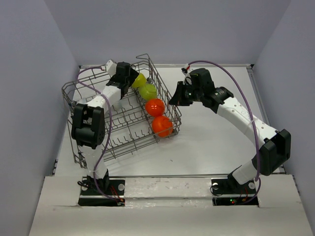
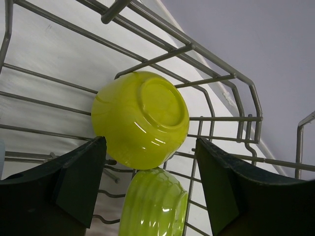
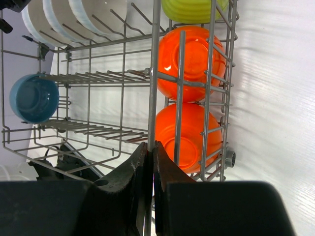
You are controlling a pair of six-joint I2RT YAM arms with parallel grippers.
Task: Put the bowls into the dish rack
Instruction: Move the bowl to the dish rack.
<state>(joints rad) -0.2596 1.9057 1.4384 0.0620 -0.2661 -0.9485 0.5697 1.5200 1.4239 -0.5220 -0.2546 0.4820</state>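
The dish rack point(image 1: 93, 142) is set at a slant on the 9 o'clock half of the table point(image 1: 211, 147). In the right wrist view, white bowls point(image 3: 49, 17) are seen standing on edge between the tines at 11 o'clock. A blue bowl point(image 3: 32, 98) is lodged in the rack at 9 o'clock.

The left gripper point(image 2: 150, 162) is reached into the rack's 12 o'clock end and is released, its jaws held wide apart. Framed between them is a yellow-green bowl point(image 2: 140, 118), resting against the rack's wires with its base turned towards the wrist camera. Whether the pads touch it cannot be told. A second yellow-green bowl point(image 2: 155, 206) is lodged just beside it at 6 o'clock.

In the top view the row is continued towards 5 o'clock along the rack's 3 o'clock wall by an orange bowl point(image 1: 155, 106) and another orange bowl point(image 1: 162, 126), placed side by side.

The right gripper point(image 3: 150, 152) is met at the rack's 3 o'clock rim. It is clenched on one of the rim wires, which is pinched between the closed fingertips.
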